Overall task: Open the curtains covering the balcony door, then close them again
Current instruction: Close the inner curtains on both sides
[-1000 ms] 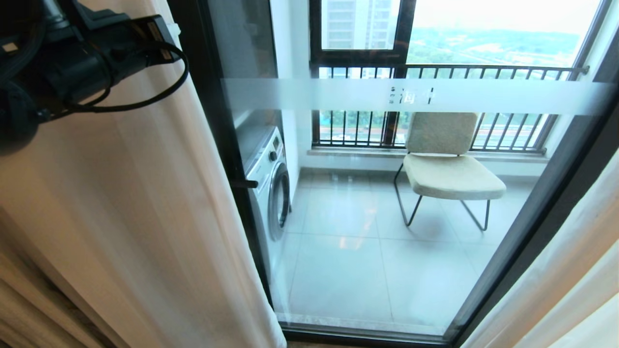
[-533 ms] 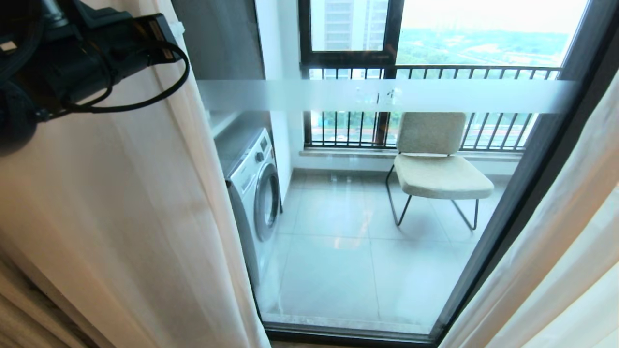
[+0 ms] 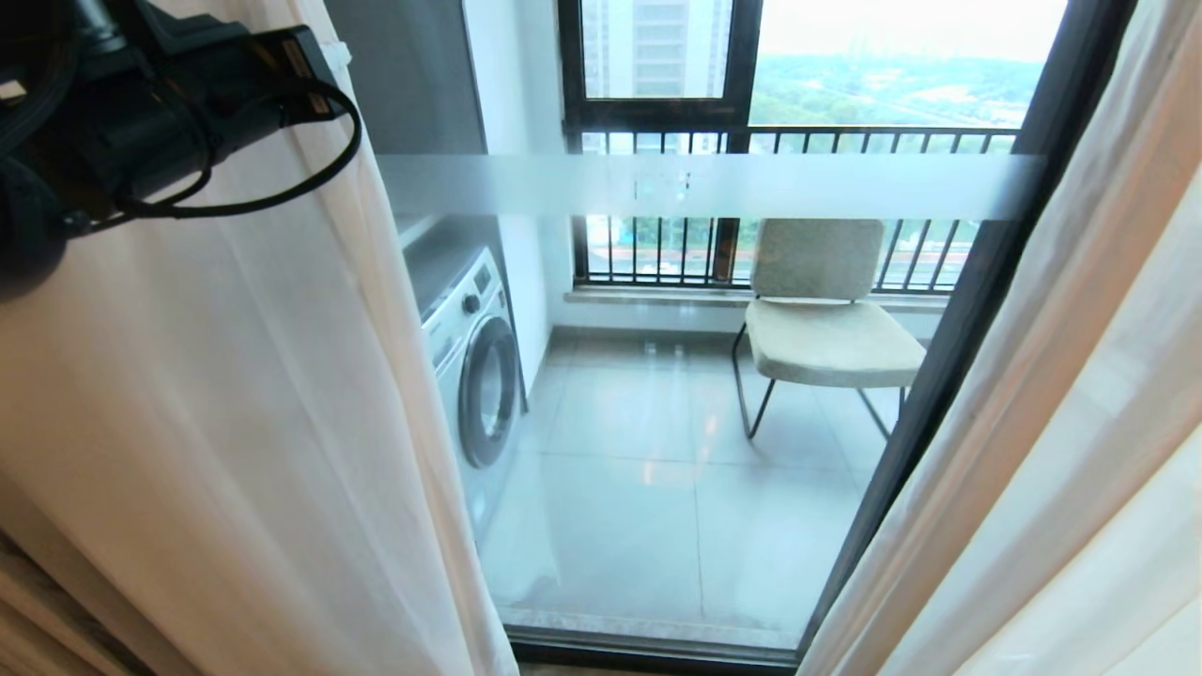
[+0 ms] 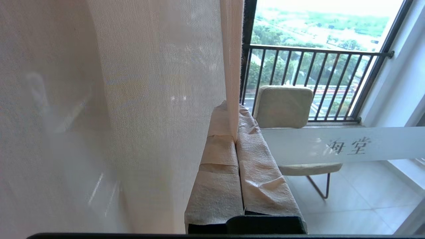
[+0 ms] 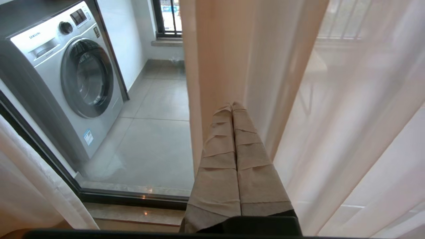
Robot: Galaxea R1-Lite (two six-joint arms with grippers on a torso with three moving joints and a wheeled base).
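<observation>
My left gripper (image 4: 236, 137) is clamped on the hem of the curtains (image 3: 235, 422) beside the balcony door (image 3: 676, 394), my right gripper (image 5: 232, 108) shut on the right-hand curtain; the thin fabric could slip free.

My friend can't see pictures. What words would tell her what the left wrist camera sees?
The left pincer, its fingers wrapped in tan tape, is shut on the edge of a sheer white curtain that fills half the view. Beyond it, through the balcony door with its frosted band, stand a beige chair and a black railing.
</observation>
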